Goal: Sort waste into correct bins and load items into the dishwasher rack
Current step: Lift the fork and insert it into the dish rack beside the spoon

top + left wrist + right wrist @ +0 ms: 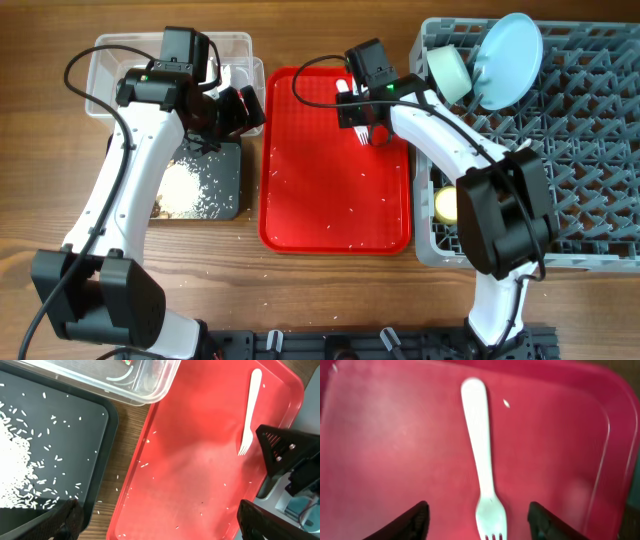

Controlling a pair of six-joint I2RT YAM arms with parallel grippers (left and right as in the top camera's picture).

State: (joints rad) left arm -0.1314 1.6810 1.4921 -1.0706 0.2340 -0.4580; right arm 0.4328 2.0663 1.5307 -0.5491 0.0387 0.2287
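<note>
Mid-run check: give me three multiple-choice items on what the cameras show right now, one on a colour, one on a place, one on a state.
1. What colour is the plate in the grey rack?
A. pale blue
B. yellow
C. black

2. Where does the white fork lie?
A. in the grey rack
B. on the red tray
C. on the plate

3. How is the right gripper set?
A. shut on the fork
B. shut and empty
C. open, with a finger on each side of the fork

Key:
1. A: the overhead view shows it pale blue.
2. B: both wrist views show the fork flat on red plastic.
3. C: the right wrist view shows the fingers apart, with the fork between them and not gripped.
</note>
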